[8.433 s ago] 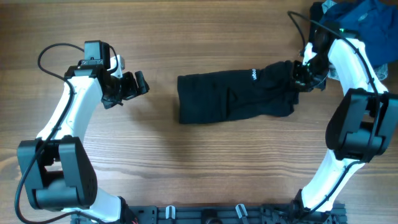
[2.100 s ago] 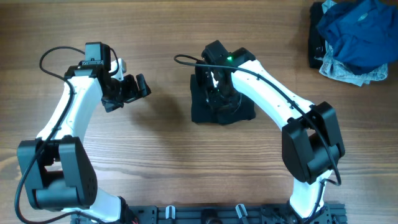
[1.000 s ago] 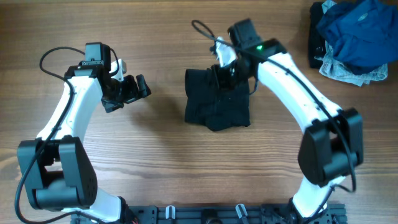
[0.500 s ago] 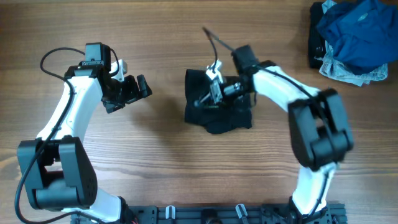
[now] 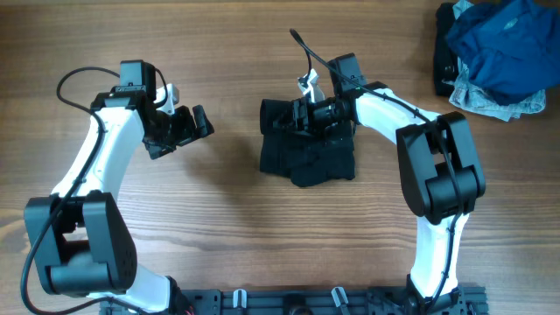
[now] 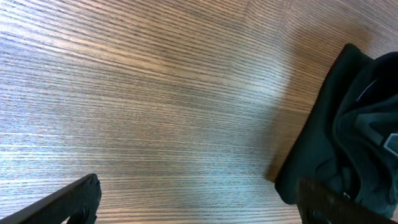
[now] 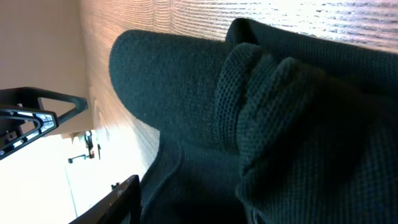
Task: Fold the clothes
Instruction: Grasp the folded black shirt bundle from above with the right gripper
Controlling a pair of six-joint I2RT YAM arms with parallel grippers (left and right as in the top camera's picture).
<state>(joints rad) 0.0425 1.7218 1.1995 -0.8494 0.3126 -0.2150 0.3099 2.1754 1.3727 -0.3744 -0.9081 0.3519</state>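
The clothes are one black garment, folded into a rough square in the middle of the wooden table. My right gripper lies low across its far edge, jaws open, with the knit fabric filling the right wrist view. Only one finger shows there, and cloth lies where the other would be. My left gripper hangs open over bare wood, well left of the garment. In the left wrist view its jaws are wide apart, and the garment's edge shows at the right.
A bright blue garment lies heaped at the back right corner on a pale patterned cloth. A black rail runs along the table's front edge.
My right gripper, shut on the black garment a second ago, has opened its jaws and sunk low onto the garment's far edge. The garment has settled. My left arm has not moved.
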